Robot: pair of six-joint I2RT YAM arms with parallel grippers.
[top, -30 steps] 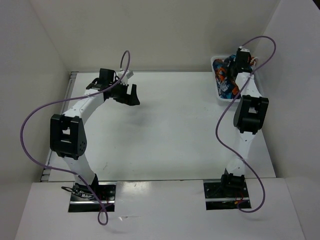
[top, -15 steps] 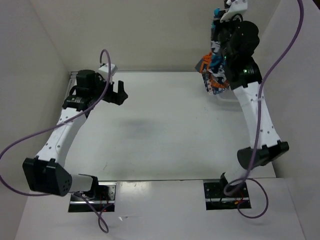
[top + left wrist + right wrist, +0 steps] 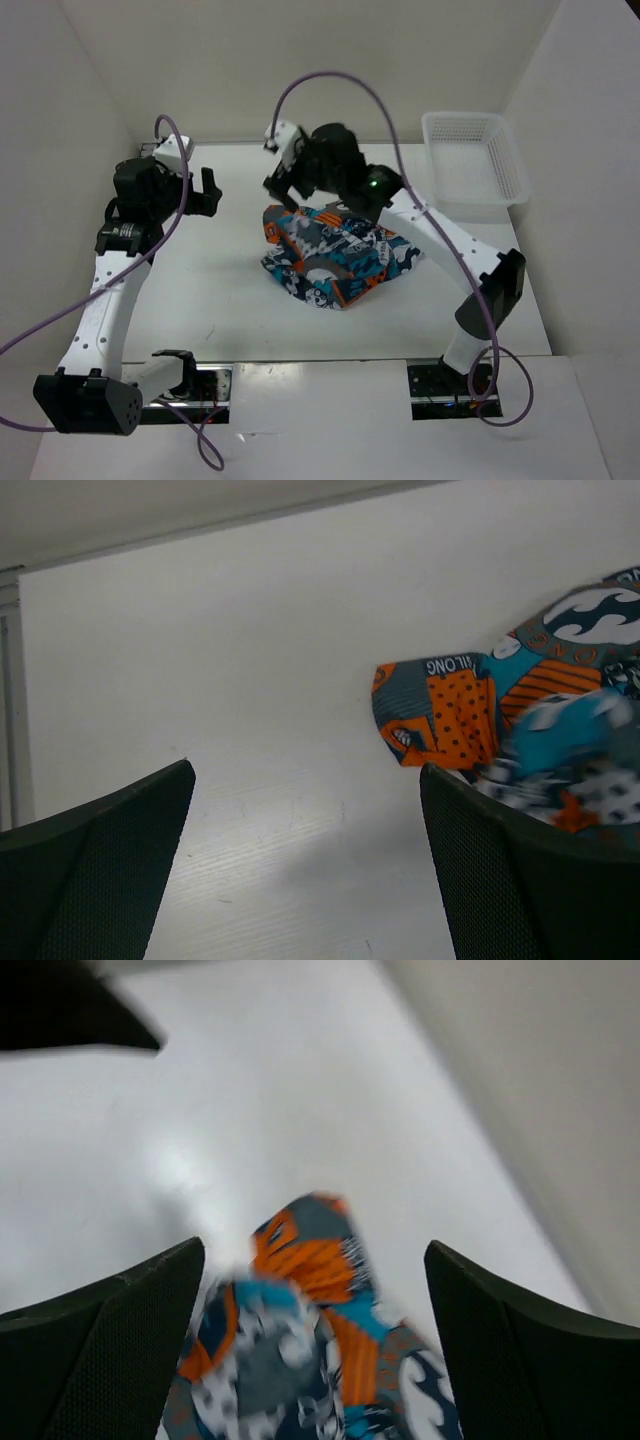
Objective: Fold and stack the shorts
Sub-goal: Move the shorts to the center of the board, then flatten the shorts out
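The shorts (image 3: 330, 255) lie in a crumpled heap on the middle of the table, printed in teal, orange, white and black. My right gripper (image 3: 283, 190) moves fast, open, high above the heap's far left end; in the right wrist view the blurred shorts (image 3: 300, 1300) lie below and between its spread fingers (image 3: 110, 1350), not held. My left gripper (image 3: 208, 193) stands open to the left of the heap, apart from it. In the left wrist view an orange corner of the shorts (image 3: 450, 715) shows beyond the right finger (image 3: 520, 880), with bare table between the fingers.
A white mesh basket (image 3: 480, 160) stands at the back right corner with nothing showing inside. White walls close in the table at the left, back and right. The right arm's forearm (image 3: 440, 235) slants over the heap's right side.
The right arm lifted the shorts out of the basket, swung them left to the table's middle and let go. The left arm drew back and turned its gripper toward the heap.
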